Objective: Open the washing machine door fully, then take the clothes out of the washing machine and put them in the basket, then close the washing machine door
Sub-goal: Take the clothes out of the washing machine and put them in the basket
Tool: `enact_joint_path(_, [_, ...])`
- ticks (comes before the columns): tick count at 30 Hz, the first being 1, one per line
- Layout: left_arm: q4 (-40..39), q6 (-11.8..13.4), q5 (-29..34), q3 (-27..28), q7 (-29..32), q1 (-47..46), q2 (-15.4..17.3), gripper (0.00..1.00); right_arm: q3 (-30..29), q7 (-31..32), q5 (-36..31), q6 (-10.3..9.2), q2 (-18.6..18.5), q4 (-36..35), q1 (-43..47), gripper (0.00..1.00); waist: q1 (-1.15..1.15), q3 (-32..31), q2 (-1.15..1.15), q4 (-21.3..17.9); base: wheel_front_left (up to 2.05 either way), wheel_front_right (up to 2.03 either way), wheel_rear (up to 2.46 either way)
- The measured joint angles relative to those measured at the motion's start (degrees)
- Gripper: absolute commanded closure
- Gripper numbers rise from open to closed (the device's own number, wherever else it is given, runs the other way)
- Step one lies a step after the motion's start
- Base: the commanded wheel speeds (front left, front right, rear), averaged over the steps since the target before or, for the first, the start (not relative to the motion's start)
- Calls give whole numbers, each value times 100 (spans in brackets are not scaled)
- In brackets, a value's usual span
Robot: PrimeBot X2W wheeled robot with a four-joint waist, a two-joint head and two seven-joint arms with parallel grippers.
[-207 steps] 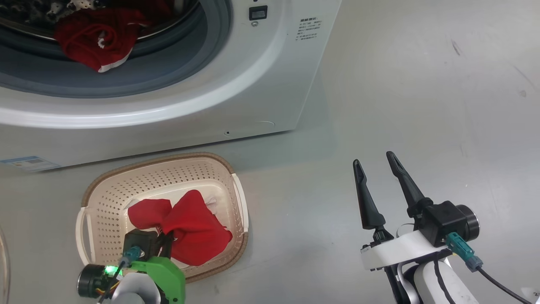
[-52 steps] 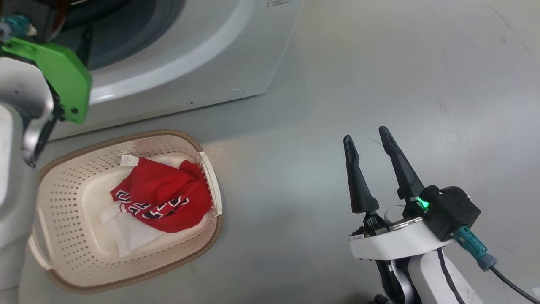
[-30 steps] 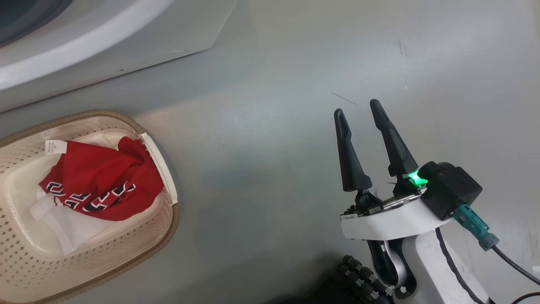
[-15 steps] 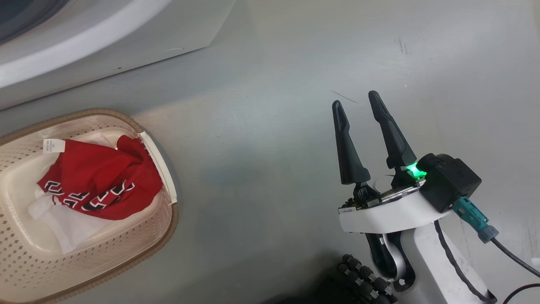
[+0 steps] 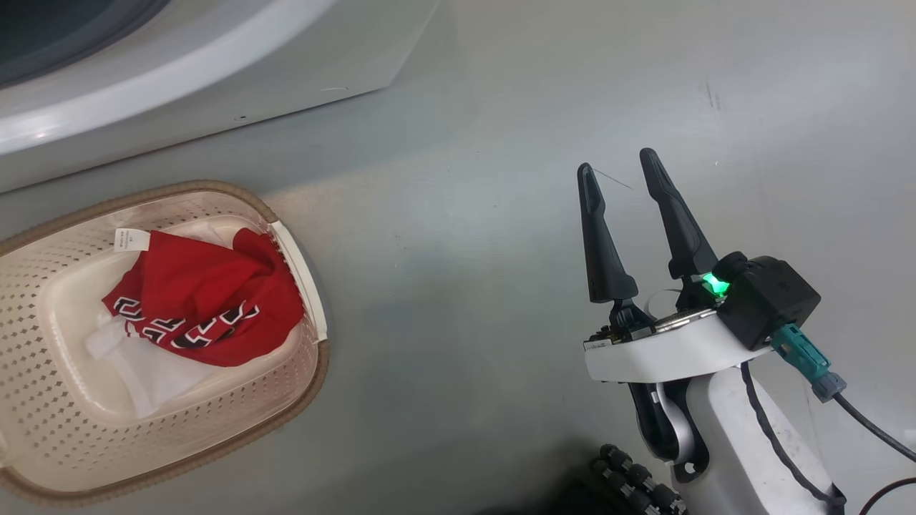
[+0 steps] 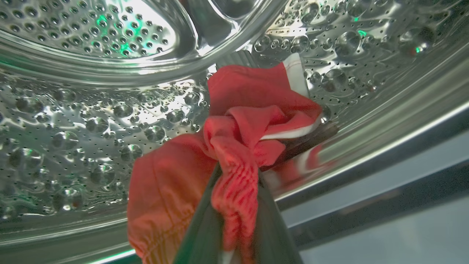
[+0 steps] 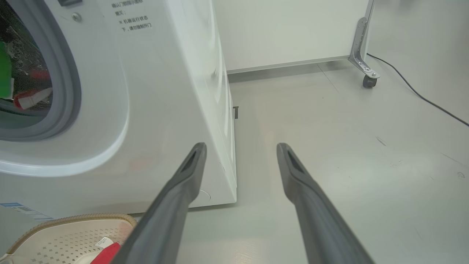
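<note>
Inside the washing machine, in its drum, a red garment was pinched tight by the left gripper. The right gripper was held spread wide and empty beside the washing machine. More red clothing was seen in the basket before it.

Bright, even — glare inside washing machine.

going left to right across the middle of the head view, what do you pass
basket's perforated wall → red clothes in the basket → bare floor → right gripper, open → black wrist camera → teal plug
</note>
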Motion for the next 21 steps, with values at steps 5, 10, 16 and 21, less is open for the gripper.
enact_joint_path(5, [-34, 131, -132, 115, -563, 210, -205, 100, -56, -1, -171, 0, -2, 82, -42, 0, 0, -133, 0, 138, 0, 0, 0])
enact_joint_path(10, [-167, 309, -400, 325, -1372, 653, -633, 100, -110, 0, -326, -1, -4, 207, -42, 0, 0, -331, 0, 341, 0, 0, 0])
enact_joint_path(16, [-407, 490, -568, 472, -2226, 1198, -969, 100, -177, -1, -506, -1, -9, 313, -32, 0, 0, -584, 0, 552, 0, 0, 0])
enact_joint_path(21, [-564, 561, -627, 476, -2918, 1747, -1298, 100, -277, -1, -622, -1, -14, 408, 86, 0, 0, -817, 0, 749, 0, 0, 0])
